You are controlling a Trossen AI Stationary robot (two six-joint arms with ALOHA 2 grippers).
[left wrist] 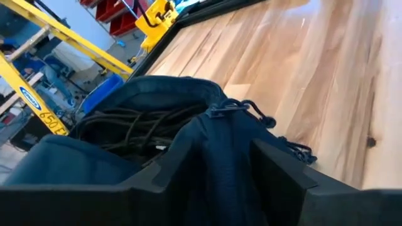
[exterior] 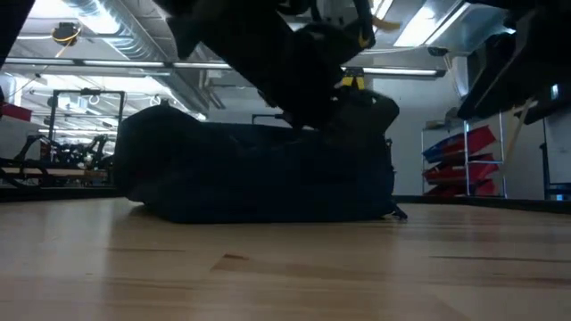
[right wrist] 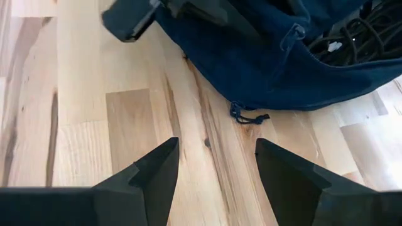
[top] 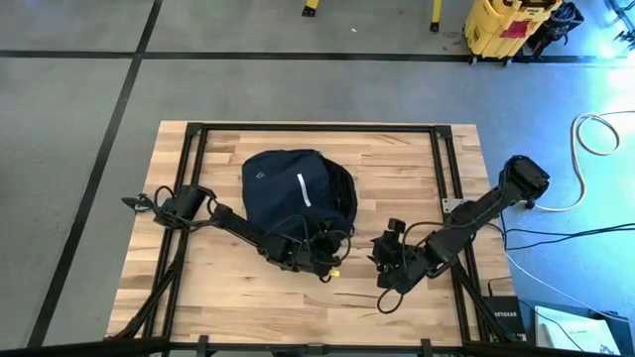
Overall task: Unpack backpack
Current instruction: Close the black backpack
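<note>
The dark navy backpack (top: pixel 288 186) lies flat on the wooden table, with its white stripe on top and its open mouth toward the right. Dark cords (left wrist: pixel 125 125) show inside the mouth, also in the right wrist view (right wrist: pixel 358 31). My left gripper (top: pixel 303 253) is open at the mouth's rim, and a raised fold of the rim (left wrist: pixel 217 150) stands between its fingers. My right gripper (top: pixel 387 260) is open, low over bare wood just right of the backpack (right wrist: pixel 270 56), and points toward it. A zipper cord (right wrist: pixel 248 116) trails on the table. My left gripper comes at the backpack's open mouth from the table's near left, slanting down. The raised fold of the rim (left wrist: pixel 207 135) stands between its open fingers (left wrist: pixel 157 179). I cannot tell whether the fingers touch the fabric.
A black frame (top: pixel 189 149) runs along the table's sides and far edge. Bare wood (top: pixel 248 307) lies near the table's near edge. In the low view the left arm (exterior: pixel 285 53) hangs over the backpack (exterior: pixel 259 169). A yellow cart (top: pixel 506 25) and cables (top: pixel 595 134) are on the floor beyond.
</note>
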